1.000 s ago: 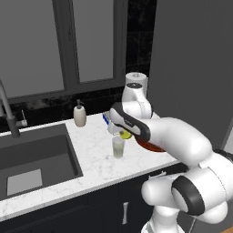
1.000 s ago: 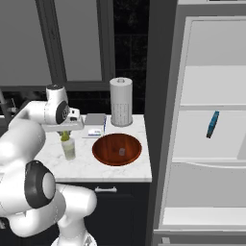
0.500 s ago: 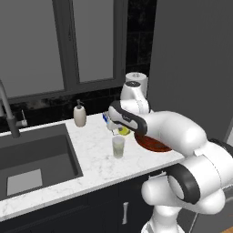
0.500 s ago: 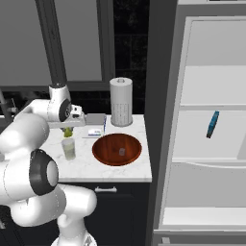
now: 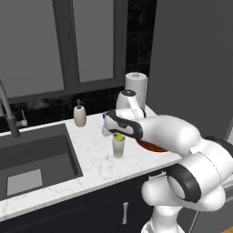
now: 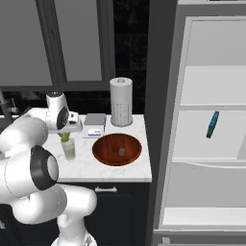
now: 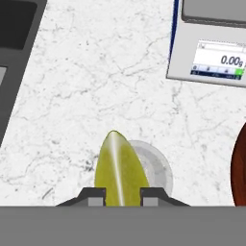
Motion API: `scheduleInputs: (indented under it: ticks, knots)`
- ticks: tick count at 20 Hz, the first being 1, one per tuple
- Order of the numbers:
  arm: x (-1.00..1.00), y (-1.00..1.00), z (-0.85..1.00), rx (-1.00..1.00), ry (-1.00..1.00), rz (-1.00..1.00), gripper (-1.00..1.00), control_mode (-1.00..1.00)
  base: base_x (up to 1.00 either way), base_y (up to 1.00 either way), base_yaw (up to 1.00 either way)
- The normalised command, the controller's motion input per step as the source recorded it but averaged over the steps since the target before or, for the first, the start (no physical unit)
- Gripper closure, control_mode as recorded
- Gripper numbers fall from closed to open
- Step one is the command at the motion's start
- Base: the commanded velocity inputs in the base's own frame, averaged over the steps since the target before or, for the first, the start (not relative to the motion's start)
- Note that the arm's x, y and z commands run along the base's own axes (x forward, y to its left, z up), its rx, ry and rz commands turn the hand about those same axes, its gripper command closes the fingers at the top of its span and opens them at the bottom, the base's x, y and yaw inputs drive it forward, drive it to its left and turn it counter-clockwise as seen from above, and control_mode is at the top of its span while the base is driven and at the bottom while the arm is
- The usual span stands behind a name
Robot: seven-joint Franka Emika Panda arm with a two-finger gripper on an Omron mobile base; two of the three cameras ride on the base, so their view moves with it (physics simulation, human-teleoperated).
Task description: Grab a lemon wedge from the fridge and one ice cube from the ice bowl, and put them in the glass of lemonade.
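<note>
While the fingers [image 7: 96, 196] are pinching shut on the lemon wedge [image 7: 120, 170], the gripper [image 7: 122, 197] is hovering directly over the glass of lemonade [image 5: 118, 146] on the marble counter [image 5: 93, 159]. The ice bowl [image 6: 116, 149] is sitting just beside the glass, holding one ice cube [image 6: 121, 152]. A kitchen scale [image 7: 210, 53] is lying near. The fridge [image 6: 202, 120] is standing open, well apart.
</note>
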Motion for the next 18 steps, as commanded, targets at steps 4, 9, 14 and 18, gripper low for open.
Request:
scheduleInputs:
  ticks: [4,9,14,18]
  knots:
    - [-0.05,0.0,-0.03,0.03,-0.07,0.0,1.0,-1.0,0.0,0.0,0.0]
    - [0.0,0.0,0.0,0.01,-0.05,0.0,1.0,-1.0,0.0,0.0,0.0]
    - [0.05,0.0,0.0,0.0,0.0,0.0,1.0,-1.0,0.0,0.0,0.0]
    - [0.08,0.0,0.0,0.0,0.0,0.0,1.0,-1.0,0.0,0.0,0.0]
